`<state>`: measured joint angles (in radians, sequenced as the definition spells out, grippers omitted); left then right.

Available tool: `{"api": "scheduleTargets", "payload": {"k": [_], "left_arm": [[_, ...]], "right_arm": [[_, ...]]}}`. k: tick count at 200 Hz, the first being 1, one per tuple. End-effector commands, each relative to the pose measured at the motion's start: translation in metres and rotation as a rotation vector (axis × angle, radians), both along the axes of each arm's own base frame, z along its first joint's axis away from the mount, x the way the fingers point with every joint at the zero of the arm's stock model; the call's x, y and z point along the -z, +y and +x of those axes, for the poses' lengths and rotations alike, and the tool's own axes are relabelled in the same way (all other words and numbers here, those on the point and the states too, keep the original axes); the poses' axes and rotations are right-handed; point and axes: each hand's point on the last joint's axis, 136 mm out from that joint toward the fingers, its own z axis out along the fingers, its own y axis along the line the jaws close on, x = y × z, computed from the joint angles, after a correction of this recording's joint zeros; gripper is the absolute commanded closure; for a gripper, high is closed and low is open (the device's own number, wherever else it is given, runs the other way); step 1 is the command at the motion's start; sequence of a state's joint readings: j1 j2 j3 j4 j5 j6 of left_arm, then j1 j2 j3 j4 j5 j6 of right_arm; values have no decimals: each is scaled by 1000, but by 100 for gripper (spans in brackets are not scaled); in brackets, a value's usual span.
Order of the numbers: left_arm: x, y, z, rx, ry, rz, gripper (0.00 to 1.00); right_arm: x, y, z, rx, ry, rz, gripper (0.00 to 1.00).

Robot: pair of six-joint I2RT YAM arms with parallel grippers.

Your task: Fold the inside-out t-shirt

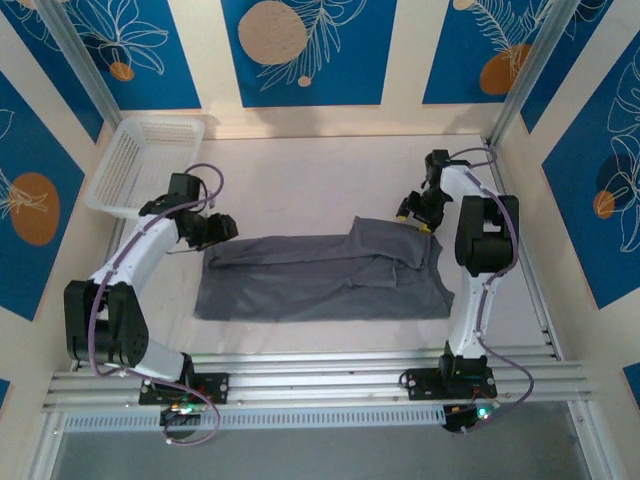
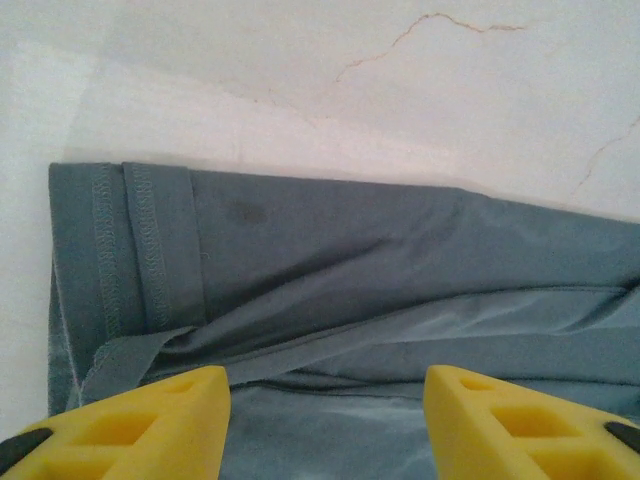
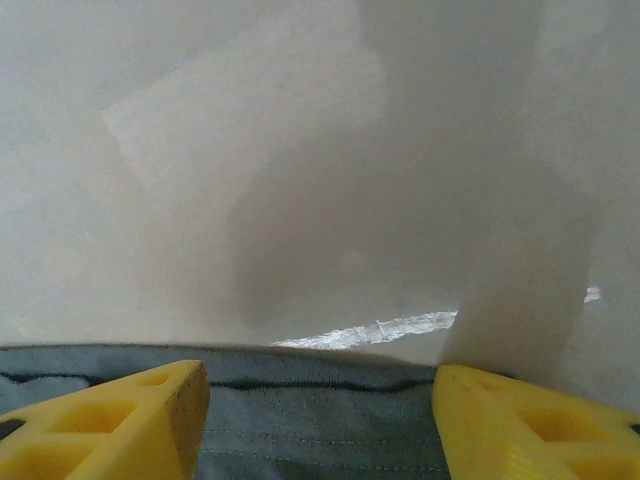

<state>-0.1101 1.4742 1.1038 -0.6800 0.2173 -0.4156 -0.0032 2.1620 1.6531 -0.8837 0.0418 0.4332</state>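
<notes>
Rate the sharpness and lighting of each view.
Top external: even, soft light, t-shirt mildly grainy. Left wrist: sharp, hem stitching crisp, faint shadow on the table behind the cloth. Right wrist: hazy, table washed out under broad soft shadows, one bright streak.

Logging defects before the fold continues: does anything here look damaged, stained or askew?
Two small things. The t-shirt carries a small dark spot near its stitched hem, darker than the cloth around it, perhaps a stain. The table shows thin brownish cracks beyond the shirt's edge. Otherwise nothing stands out.
</notes>
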Motion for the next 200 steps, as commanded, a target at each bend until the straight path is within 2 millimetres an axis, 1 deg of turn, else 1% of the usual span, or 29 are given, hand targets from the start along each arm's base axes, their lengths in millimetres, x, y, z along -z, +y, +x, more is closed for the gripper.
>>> {"api": "scheduleTargets", "payload": {"k": [1, 14, 20, 33, 45, 57, 71, 85, 103, 115, 131, 139, 147, 155, 164, 168, 172, 174, 178, 183, 190, 195, 200], "left_arm": [[3, -3, -9, 23, 12, 0, 46], [3, -2, -11, 20, 11, 3, 46], [3, -2, -12, 19, 11, 6, 46], [3, -1, -14, 19, 13, 11, 46], [3, 1, -15, 17, 15, 17, 46], [4, 1, -17, 13, 18, 21, 46], [3, 2, -19, 8, 14, 21, 46], [2, 2, -21, 3, 13, 18, 46], [1, 3, -23, -2, 7, 18, 46], [1, 3, -25, -7, 5, 18, 46], [1, 4, -26, -19, 2, 16, 46], [0, 4, -27, -22, -5, 13, 46], [0, 4, -27, -28, -11, 10, 46], [1, 4, -27, -33, -14, 11, 46], [2, 5, -26, -41, -19, 12, 46], [3, 4, -26, -43, -20, 9, 46], [4, 4, -26, -45, -22, 8, 46], [4, 3, -25, -46, -22, 6, 46], [5, 3, -24, -48, -24, 3, 45], [6, 2, -24, -48, -23, -2, 45], [8, 0, -23, -44, -20, -10, 45], [9, -1, -22, -41, -17, -14, 45], [9, -3, -21, -34, -15, -15, 45]], "right_arm": [[14, 9, -12, -65, 77, -40, 42], [20, 8, -14, -74, 100, -102, 57], [22, 8, -15, -74, 111, -122, 62], [22, 10, -14, -77, 112, -137, 78], [15, 14, -11, -77, 96, -123, 91], [3, 16, -4, -79, 58, -115, 100], [-18, 19, 5, -88, -2, -97, 100], [-47, 22, 11, -101, -71, -85, 100], [-82, 22, 5, -86, -144, -75, 100], [-99, 23, -11, -52, -187, -59, 100], [-114, 28, -46, 3, -249, -7, 100], [-119, 32, -68, 24, -297, 18, 100], [-121, 35, -95, 50, -354, 25, 100], [-116, 35, -126, 102, -401, 31, 100], [-104, 41, -158, 145, -448, 82, 100], [-99, 44, -170, 153, -468, 117, 94], [-94, 49, -181, 155, -488, 161, 83], [-92, 49, -186, 160, -494, 176, 77], [-92, 51, -194, 162, -509, 205, 66], [-93, 52, -201, 165, -528, 230, 56], [-103, 52, -206, 149, -577, 238, 44], [-111, 49, -206, 132, -616, 228, 36], [-122, 48, -204, 109, -658, 217, 31]]}}
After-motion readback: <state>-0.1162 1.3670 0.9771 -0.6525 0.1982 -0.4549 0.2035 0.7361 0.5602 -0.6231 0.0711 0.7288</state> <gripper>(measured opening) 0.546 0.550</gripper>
